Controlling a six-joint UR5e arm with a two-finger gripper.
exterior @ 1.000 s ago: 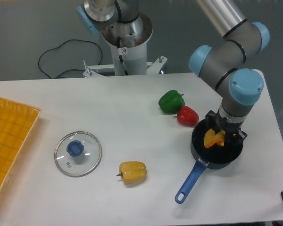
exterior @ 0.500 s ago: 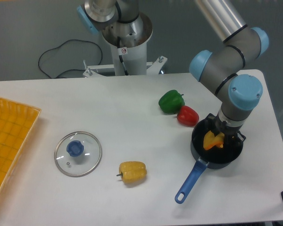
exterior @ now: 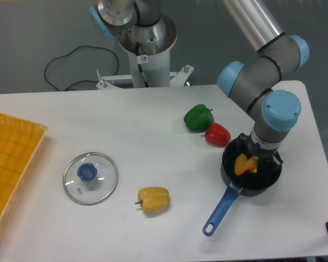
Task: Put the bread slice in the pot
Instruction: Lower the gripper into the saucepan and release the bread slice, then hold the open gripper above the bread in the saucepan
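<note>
One arm, a UR5e with grey links and light-blue joint caps, reaches down from 12 o'clock to the pot at 4 o'clock on the white table (exterior: 153,125).

Task progress: the bread slice (exterior: 245,164) sits inside the rim of the pot (exterior: 251,170), tilted rather than flat, with the gripper (exterior: 258,158) lowered into the pot directly over it. The fingers are mostly hidden behind the wrist and the slice, so it cannot be told whether the jaws clamp the slice or have let go. As a judgement, the transport stage is complete; release, if not yet done, and withdrawal of the arm remain.

Materials and shapes, in descending size:
- Table: flat, matte white surface.
- Yellow tray (exterior: 11,164) at 9 o'clock: grid-textured plastic with a raised edge, partly cut off by the frame.
- Glass lid (exterior: 91,178) at 7 o'clock: round, transparent, metal-rimmed, with a blue knob at centre.
- Pot: small, round, black saucepan; its long blue handle points toward 7 o'clock.
- Yellow bell pepper (exterior: 153,200) at 6 o'clock: plump, lobed, glossy, lying on its side with the stem to the left.
- Green bell pepper (exterior: 198,118) and red bell pepper (exterior: 217,134): smooth toy pieces touching each other, just beside the pot at its 11 o'clock.
- Bread slice: thin, yellow-orange, darker at the edge.
</note>
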